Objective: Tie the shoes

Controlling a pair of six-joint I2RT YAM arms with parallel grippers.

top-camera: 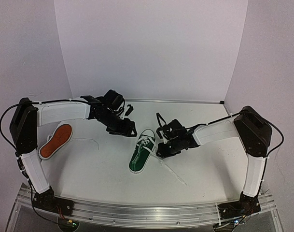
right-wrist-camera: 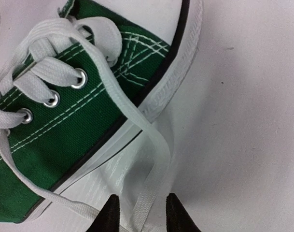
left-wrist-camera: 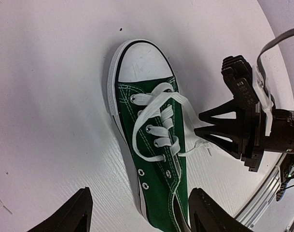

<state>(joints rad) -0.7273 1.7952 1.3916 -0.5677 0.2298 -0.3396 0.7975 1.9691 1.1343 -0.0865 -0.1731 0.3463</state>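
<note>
The dark green shoe (top-camera: 140, 153) lies mid-table with its white toe cap pointing away from me, white laces loose. It also shows in the left wrist view (left-wrist-camera: 156, 159) and the right wrist view (right-wrist-camera: 64, 121). My left gripper (top-camera: 129, 129) hovers by its toe end, wide open and empty (left-wrist-camera: 139, 215). My right gripper (top-camera: 161, 147) is at the shoe's right side. Its narrowly parted fingertips (right-wrist-camera: 108, 215) straddle a lace loop (right-wrist-camera: 154, 188) lying on the table (right-wrist-camera: 243, 121); I see no pinch. The orange-red shoe (top-camera: 56, 140) lies far left, sole up, under my left arm.
One lace end (top-camera: 175, 173) trails from the green shoe toward the near right. A thin lace (top-camera: 86, 141) lies beside the orange-red shoe. An aluminium rail (top-camera: 147, 210) runs along the near edge, and white backdrop walls (top-camera: 151, 48) close the back and sides.
</note>
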